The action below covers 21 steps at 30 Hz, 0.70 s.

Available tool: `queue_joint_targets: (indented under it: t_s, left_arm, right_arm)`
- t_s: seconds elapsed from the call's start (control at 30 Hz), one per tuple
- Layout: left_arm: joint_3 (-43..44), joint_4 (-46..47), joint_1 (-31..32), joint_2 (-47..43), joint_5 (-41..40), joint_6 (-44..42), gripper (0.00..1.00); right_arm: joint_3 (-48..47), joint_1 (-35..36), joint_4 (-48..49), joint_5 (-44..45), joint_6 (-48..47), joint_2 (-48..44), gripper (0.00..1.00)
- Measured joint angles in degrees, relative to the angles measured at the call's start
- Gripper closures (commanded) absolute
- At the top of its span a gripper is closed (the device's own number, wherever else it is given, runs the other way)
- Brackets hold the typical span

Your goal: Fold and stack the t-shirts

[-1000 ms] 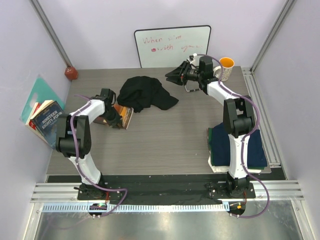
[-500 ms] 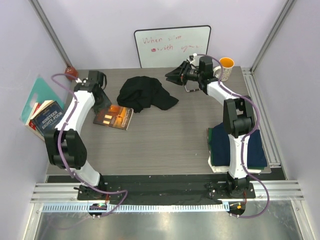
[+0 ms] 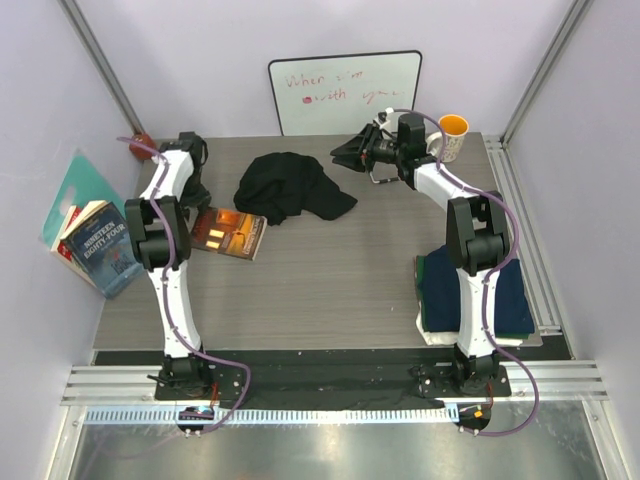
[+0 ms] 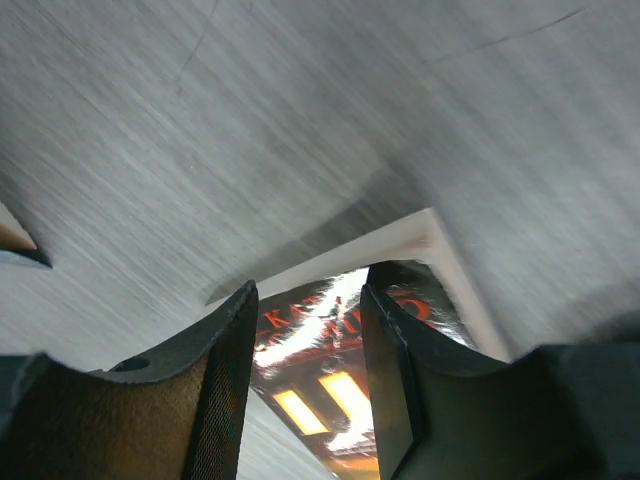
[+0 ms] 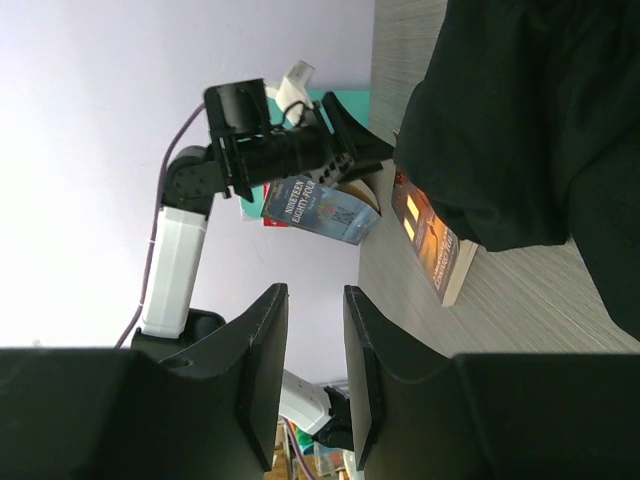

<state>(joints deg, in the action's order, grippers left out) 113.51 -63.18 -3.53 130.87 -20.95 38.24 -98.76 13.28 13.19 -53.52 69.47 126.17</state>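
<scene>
Left gripper (image 4: 308, 288) lifted off book (image 3: 228, 232), wrist-view jaws parted.

Black cloth, grey grain
Crumpled t-shirt (image 3: 290, 190) black, counter (image 3: 330, 290) streaked grey; folded stack (image 3: 512, 295) near right navy over green and white; book (image 3: 228, 232) cover dark with orange.
</scene>
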Motion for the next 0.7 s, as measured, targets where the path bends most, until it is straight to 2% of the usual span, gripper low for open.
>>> queue_joint_targets:
  t_s: [0.3, 0.7]
  left_arm:
    - [13.84, -2.16, 0.7, 3.21, 1.64, 0.22, 0.54]
    - [14.36, -3.45, 1.44, 10.93, 3.04, -0.94, 0.55]
  right_arm:
    - [0.15, 0.02, -2.14, 0.02, -1.73, -0.02, 0.66]
    - [3.82, 0.07, -5.33, 0.92, -4.96, -2.01, 0.65]
